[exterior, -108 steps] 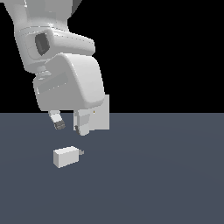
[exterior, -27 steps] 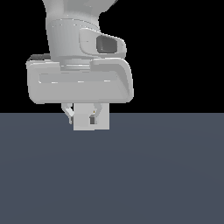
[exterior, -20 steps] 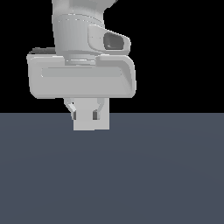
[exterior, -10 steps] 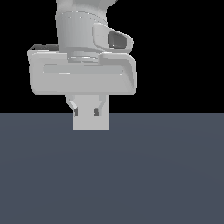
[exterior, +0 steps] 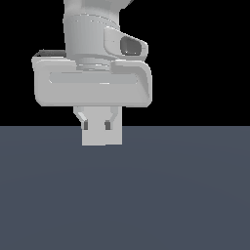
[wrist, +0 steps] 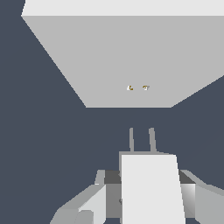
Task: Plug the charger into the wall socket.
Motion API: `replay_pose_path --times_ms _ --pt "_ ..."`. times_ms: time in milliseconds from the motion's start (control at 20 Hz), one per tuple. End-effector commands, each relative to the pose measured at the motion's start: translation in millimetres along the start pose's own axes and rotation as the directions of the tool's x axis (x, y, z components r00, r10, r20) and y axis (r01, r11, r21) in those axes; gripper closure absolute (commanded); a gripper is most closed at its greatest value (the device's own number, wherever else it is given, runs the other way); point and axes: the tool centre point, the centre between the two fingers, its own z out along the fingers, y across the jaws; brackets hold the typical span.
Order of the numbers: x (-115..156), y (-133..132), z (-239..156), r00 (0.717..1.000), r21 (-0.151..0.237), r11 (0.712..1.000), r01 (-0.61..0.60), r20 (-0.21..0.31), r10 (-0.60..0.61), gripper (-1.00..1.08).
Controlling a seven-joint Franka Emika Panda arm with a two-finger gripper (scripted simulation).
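Off-white and boxy, the charger (wrist: 151, 188) sits pinched between the fingers (wrist: 94, 203), which press against its two sides in the wrist view. Its two short grey prongs (wrist: 141, 140) stick out from the far end and point toward the wall socket (wrist: 109, 57), a flat light-grey plate that fills much of that view. Two tiny dark marks (wrist: 138, 88) sit side by side on the plate's face, roughly in line with the prongs. A strip of dark surface shows between the prong tips and the plate, so the charger is near the socket but not touching it.

In the exterior view the arm's wide pale hand (exterior: 92, 80) hangs over the dark grey desk (exterior: 185, 195), with the black background behind it. Below the hand, the fingers (exterior: 84, 117) reach down on either side of a pale square block (exterior: 101, 136) at the desk's far edge. From this side, I cannot tell charger and socket apart.
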Motion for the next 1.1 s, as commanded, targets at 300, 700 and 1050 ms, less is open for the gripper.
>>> replay_pose_path --times_ms 300,700,1050 --pt "23.8 -0.1 6.4 1.0 0.001 1.0 0.0 0.0 0.0 1.08" --pt "44.9 0.1 12.2 1.0 0.001 1.0 0.0 0.0 0.0 1.08" --pt "45.7 0.0 12.7 1.0 0.001 1.0 0.0 0.0 0.0 1.08"
